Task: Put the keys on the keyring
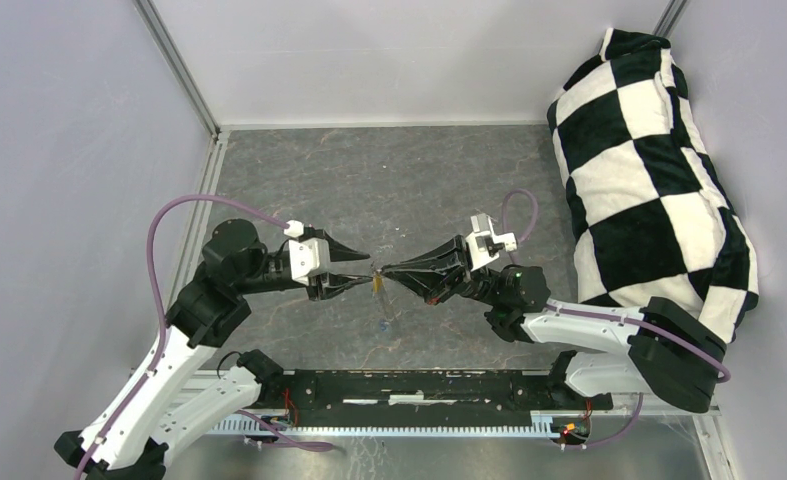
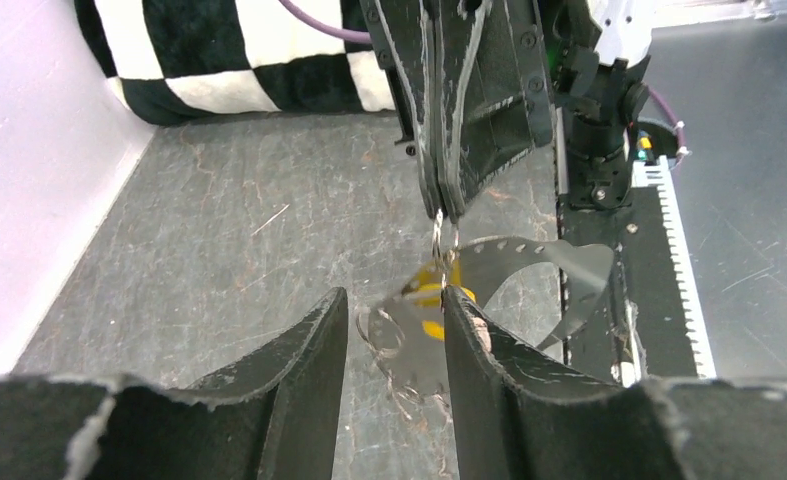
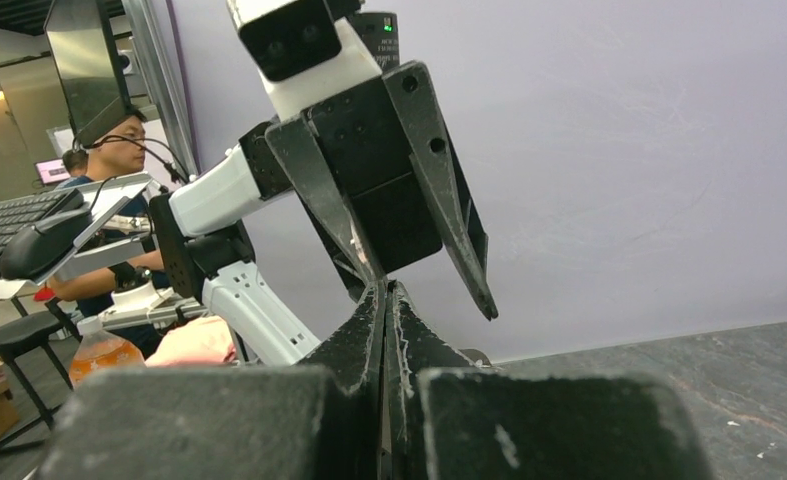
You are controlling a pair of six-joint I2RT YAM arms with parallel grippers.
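My right gripper is shut on the top of the keyring, a thin grey-silver curved band that hangs below its tips above the table. The brass-gold key with a yellowish head hangs with the band. My left gripper is open, tip to tip with the right one, and its fingers stand either side of the hanging key and band. The key head lies against the right finger's inner face. A small bluish speck below is the end of the hanging band. In the right wrist view my shut fingers hide the ring.
A black-and-white checkered cushion lies along the right wall. The table is dark grey stone-like, with pale walls on the left and back. The arms' black base rail runs along the near edge.
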